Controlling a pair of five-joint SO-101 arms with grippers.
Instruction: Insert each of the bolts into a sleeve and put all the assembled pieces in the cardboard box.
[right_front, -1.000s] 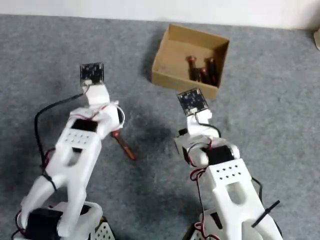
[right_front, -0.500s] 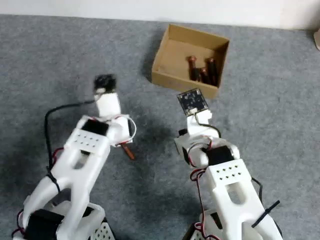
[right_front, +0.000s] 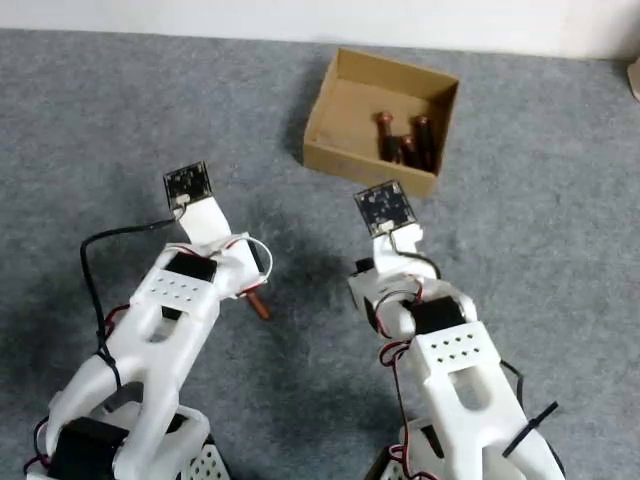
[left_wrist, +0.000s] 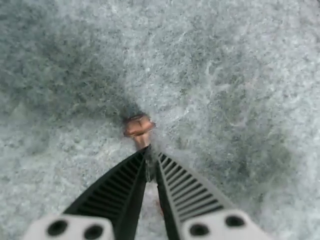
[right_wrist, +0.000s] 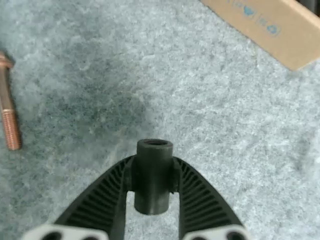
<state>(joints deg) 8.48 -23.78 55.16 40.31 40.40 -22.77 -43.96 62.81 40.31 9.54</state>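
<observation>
**One gripper loaded: one sleeve, bolt still on the carpet, not yet joined**

Left gripper (left_wrist: 151, 159): fingers shut on nothing, just above a copper-coloured bolt (left_wrist: 139, 128). Hex head pointing away from the wrist, on the grey carpet (right_front: 120, 90), with a dark shadow just behind it. Head touching the pile.

High view: same bolt (right_front: 259, 303) poking out from under the left arm (right_front: 170, 320), tilted, well short of the cardboard box (right_front: 360, 165).

Right gripper (right_wrist: 153, 165): fingers clamped on either side of a black sleeve (right_wrist: 154, 181). Sleeve upright between them, open bore facing away from the wrist. Nothing in the bore.

Right wrist view, further notes: a bolt (right_wrist: 9, 107) off to one side on the carpet, head and threaded end both in sight. Same bolt as the left one. Corner of the box (right_wrist: 270, 25) beyond the sleeve, apart from it.

High view: right arm (right_front: 440, 350) just in front of the box's near wall.

Inside the box: a few assembled pieces (right_front: 405, 140), copper heads on dark sleeves, bunched toward one side and leaning on one another.
</observation>
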